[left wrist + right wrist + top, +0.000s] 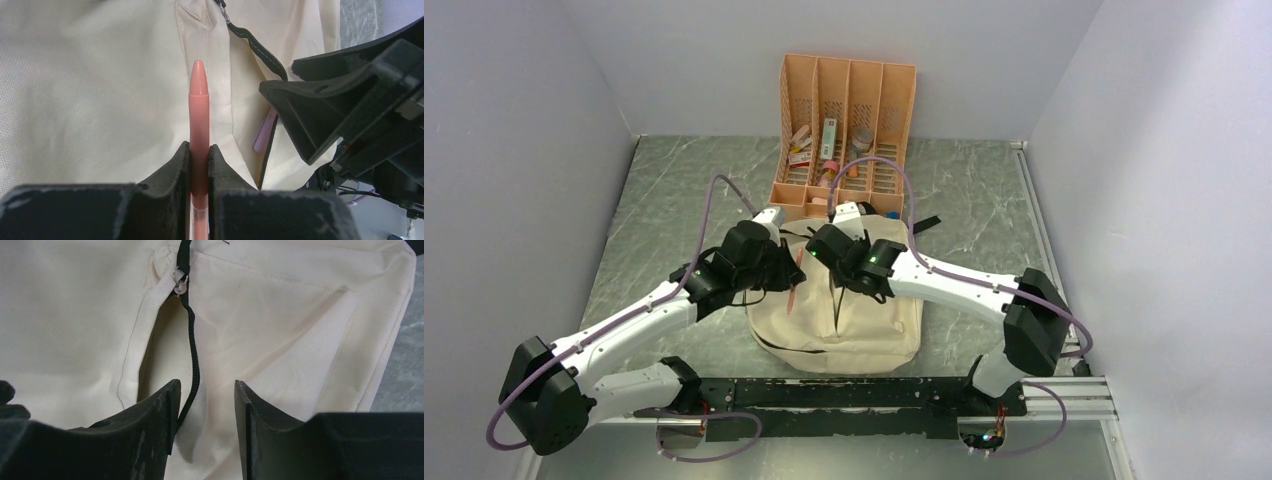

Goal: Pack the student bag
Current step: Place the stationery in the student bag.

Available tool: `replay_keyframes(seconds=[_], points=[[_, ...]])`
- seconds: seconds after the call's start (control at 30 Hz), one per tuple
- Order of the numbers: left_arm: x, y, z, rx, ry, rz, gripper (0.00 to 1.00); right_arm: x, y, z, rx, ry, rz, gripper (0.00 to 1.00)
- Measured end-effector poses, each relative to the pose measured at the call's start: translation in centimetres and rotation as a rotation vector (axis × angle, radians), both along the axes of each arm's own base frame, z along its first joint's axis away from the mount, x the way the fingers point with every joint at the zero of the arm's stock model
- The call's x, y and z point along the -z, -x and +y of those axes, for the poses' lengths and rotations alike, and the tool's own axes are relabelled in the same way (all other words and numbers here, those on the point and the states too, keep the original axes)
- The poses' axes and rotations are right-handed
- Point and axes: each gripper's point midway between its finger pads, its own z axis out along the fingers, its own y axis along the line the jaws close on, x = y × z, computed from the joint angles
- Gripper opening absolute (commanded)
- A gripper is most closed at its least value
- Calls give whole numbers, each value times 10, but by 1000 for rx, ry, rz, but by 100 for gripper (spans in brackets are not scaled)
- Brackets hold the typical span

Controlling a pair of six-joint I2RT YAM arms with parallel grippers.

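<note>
left wrist: your left gripper (199, 152) pinched the pen (198, 100), your right gripper (202, 390) gaped empty, so the student bag's (75, 315) unheld pocket (155, 355) could sag shut against it.

Narrow zipper slit (152, 350) in the student bag (864, 325) — right pincer (204, 390) crowds it.

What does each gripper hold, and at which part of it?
The left gripper clamps a salmon-pink pen by its barrel; the right gripper is open and holds nothing.
</note>
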Motion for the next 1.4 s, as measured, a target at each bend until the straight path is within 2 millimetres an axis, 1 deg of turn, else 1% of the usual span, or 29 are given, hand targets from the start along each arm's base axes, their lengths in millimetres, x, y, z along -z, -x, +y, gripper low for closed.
replay_keyframes(seconds=[0.1, 0.17, 0.27, 0.33, 0.53, 0.63, 0.77, 1.0, 1.1, 1.27, 1.4], points=[[0, 0, -1, 9, -1, -2, 5, 6, 0, -4, 5, 35, 5, 22], [0, 1, -3, 24, 4, -1, 5, 6, -1, -6, 9, 45, 2, 14], [3, 3, -11, 61, 21, 10, 5, 3, -2, -6, 11, 39, -6, 4], [6, 4, -18, 91, 35, 27, 5, -4, -2, -5, 10, 16, -18, 0], [19, 11, -34, 168, 55, 79, 5, -36, -1, -3, 1, -110, -87, 0], [26, 14, -40, 198, 56, 101, 5, -43, 1, -4, -10, -153, -109, 0], [29, 13, -51, 228, 57, 119, 5, -45, 3, -4, -22, -187, -119, 0], [18, -4, -74, 257, 90, 99, 5, -47, 4, -1, -32, -224, -129, 0], [20, -8, -83, 268, 100, 98, 5, -48, 5, 0, -36, -238, -131, 0], [28, -11, -94, 277, 115, 114, 5, -49, 8, -1, -35, -286, -136, 0], [25, -17, -105, 262, 161, 105, 5, -50, 11, -1, -25, -336, -139, 0]])
